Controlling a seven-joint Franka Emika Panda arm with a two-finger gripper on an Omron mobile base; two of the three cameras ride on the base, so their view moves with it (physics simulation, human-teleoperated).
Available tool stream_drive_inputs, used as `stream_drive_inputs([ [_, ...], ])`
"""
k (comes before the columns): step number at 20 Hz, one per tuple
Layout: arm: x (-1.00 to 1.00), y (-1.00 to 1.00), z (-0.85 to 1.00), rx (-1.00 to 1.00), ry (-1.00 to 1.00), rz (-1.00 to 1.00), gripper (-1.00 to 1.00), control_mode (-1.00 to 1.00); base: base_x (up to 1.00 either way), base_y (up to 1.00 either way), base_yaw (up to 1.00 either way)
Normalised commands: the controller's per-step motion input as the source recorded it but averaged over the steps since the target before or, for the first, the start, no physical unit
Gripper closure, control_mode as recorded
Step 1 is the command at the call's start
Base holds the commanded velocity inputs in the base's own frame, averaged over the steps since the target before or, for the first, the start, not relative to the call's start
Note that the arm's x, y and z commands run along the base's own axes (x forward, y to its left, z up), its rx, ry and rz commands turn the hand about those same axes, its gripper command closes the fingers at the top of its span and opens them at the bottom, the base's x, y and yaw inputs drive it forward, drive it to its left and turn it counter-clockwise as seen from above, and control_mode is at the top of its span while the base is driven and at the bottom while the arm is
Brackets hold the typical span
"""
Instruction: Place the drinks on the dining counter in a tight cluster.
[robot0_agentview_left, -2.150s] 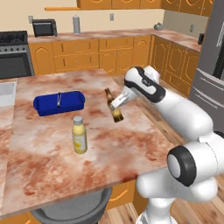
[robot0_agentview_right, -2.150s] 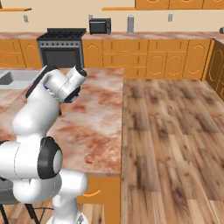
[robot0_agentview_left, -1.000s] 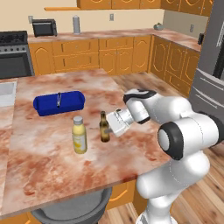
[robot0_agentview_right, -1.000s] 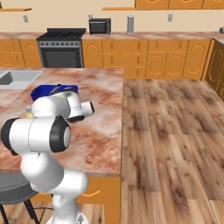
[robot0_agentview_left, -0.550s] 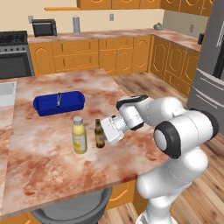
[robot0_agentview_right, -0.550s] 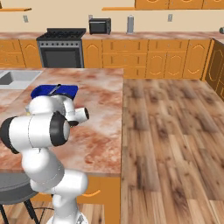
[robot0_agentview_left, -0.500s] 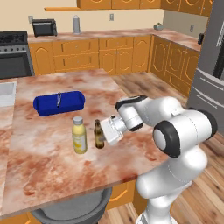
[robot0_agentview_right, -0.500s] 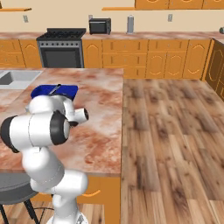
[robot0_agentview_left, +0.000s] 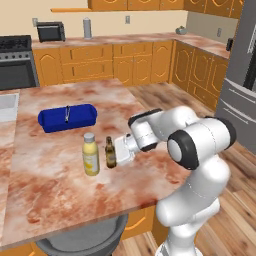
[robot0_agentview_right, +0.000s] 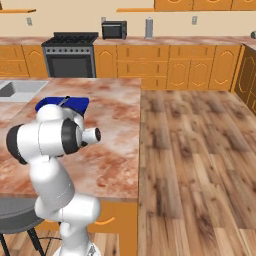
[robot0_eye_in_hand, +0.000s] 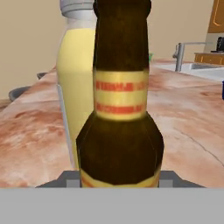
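The gripper (robot0_agentview_left: 116, 156) is pinching the brown bottle (robot0_agentview_left: 110, 153) low on its body, with a finger on each side. The brown bottle stands up straight on the dining counter (robot0_agentview_left: 50, 180), just to the right of the yellow bottle (robot0_agentview_left: 90, 154), very close to it. Seen from the hand, the brown bottle (robot0_eye_in_hand: 120, 100) is right in front and the yellow bottle (robot0_eye_in_hand: 76, 83) peeks out behind it. A long blue box (robot0_agentview_left: 68, 116) lies farther back on the counter, apart from the two bottles. A grey stool (robot0_agentview_left: 82, 240) sits under the near edge.
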Motion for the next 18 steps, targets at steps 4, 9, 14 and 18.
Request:
stream_drive_inputs([
  [4, 0.31, 0.21, -0.16, 0.00, 0.04, -0.04, 1.00, -1.00, 0.00, 0.00, 0.00],
  [9, 0.08, 0.12, -0.25, 0.00, 0.04, 0.00, 1.00, -1.00, 0.00, 0.00, 0.00],
  [14, 0.21, 0.01, -0.25, 0.00, 0.00, 0.00, 1.00, -1.00, 0.00, 0.00, 0.00],
  [18, 0.07, 0.05, -0.39, 0.00, 0.00, 0.00, 1.00, -1.00, 0.00, 0.00, 0.00],
])
